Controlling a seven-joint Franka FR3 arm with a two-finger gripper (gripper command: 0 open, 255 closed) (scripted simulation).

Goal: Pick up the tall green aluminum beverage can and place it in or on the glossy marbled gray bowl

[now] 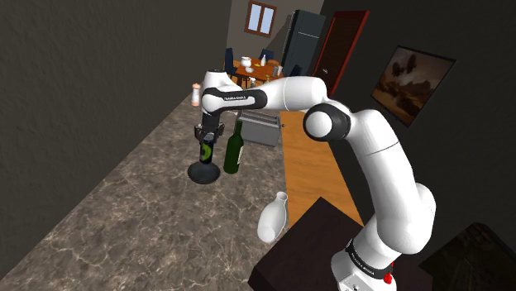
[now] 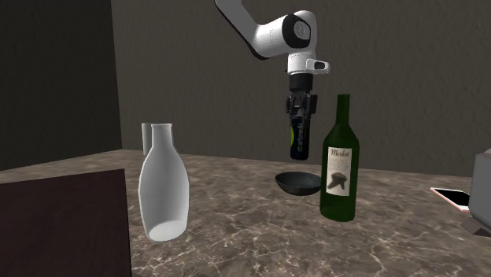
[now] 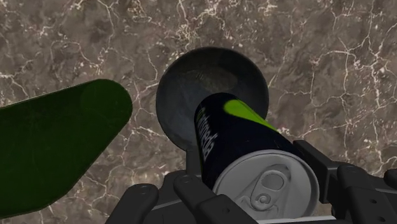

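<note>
A tall dark can with a bright green patch (image 2: 298,137) hangs upright in the air, and my gripper (image 2: 299,110) is shut on its upper part. Directly beneath it sits the dark grey bowl (image 2: 297,184) on the marbled counter. In the shoulder view the can (image 1: 207,151) is held above the bowl (image 1: 204,173), apart from it. Along the gripper, the can's silver lid and pull tab (image 3: 267,188) are near the hand, and the can body (image 3: 232,137) points down over the bowl (image 3: 191,95).
A green wine bottle (image 2: 339,161) stands close beside the bowl, on the second exterior view's right. A white bottle-shaped vase (image 2: 164,185) stands nearer the stand (image 1: 314,256). A grey toaster (image 1: 260,128) sits further along the counter, and a pink phone (image 2: 450,196) lies by it.
</note>
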